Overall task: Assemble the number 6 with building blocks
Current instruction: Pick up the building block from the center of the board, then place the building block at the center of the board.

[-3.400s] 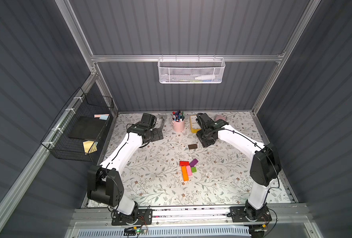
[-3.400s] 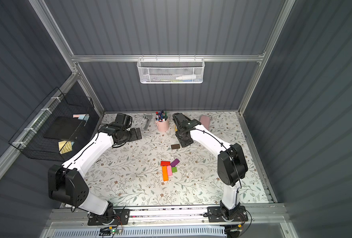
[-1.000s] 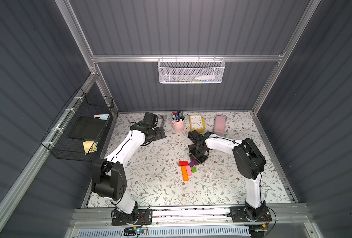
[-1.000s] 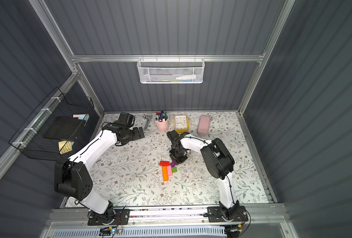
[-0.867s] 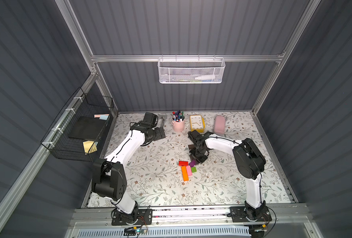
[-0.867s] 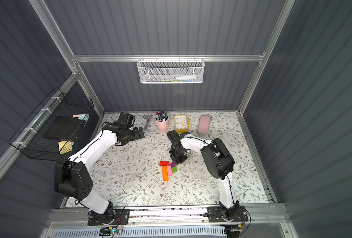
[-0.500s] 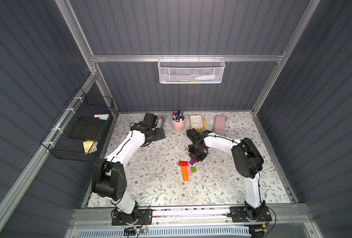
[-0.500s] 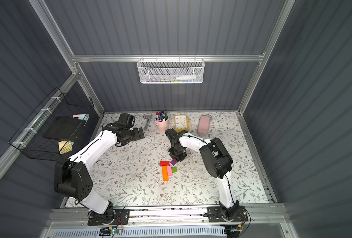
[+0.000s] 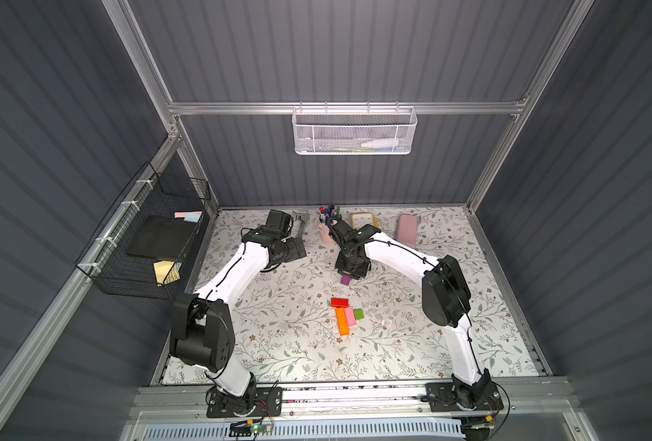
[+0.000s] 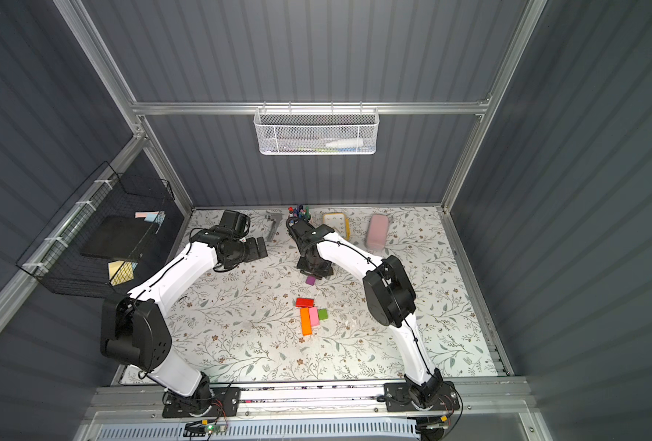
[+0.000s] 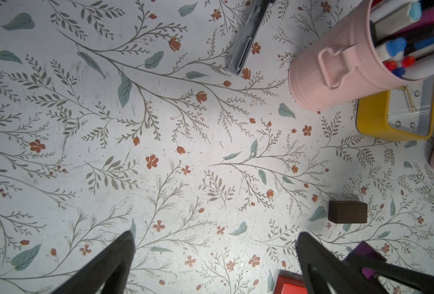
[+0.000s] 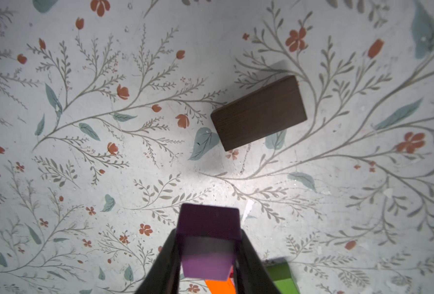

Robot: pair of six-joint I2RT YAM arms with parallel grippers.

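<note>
At the far left, the left fingers hang spread wide over the bare floral-patterned surface, holding nothing and well apart from the work. Toward the middle lies the unfinished number 6: a flat red rectangular block across the far end of a long orange bar. A shorter pink bar sits against the orange bar's right side, and a small green cube touches the pink one. The orange bar's long axis runs from the robot's base toward the back wall. Just right of that line, the right fingers pinch a purple rectangular block between them, and we judge it lifted clear of the surface. The coming move turns on this: the figure lies on the base side of the purple block, apart from it, and the right arm is plainly the nearer one. A dark brown wooden block lies loose and skewed beyond the fingers, not yet joined. Further right, on the yellow clock, we read only the numerals 6, 8 and 9; we see no brand or label.
</note>
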